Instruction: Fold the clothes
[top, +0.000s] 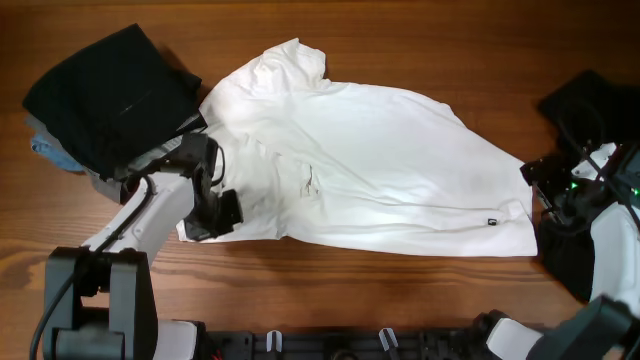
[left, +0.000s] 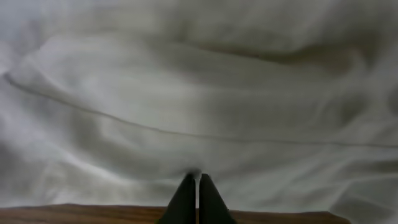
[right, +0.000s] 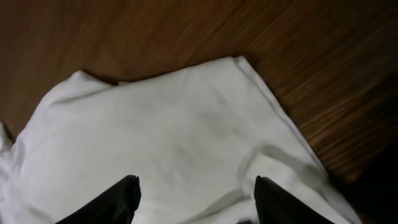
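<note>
While the white T-shirt lay spread out in the middle of the wooden table, the left gripper sat at the shirt's near left edge, its fingers pressed together on a small pucker of the cloth. The right gripper hovered over the shirt's right hem corner, jaws spread and holding nothing. A black garment lay heaped just beyond the shirt's left sleeve.
</note>
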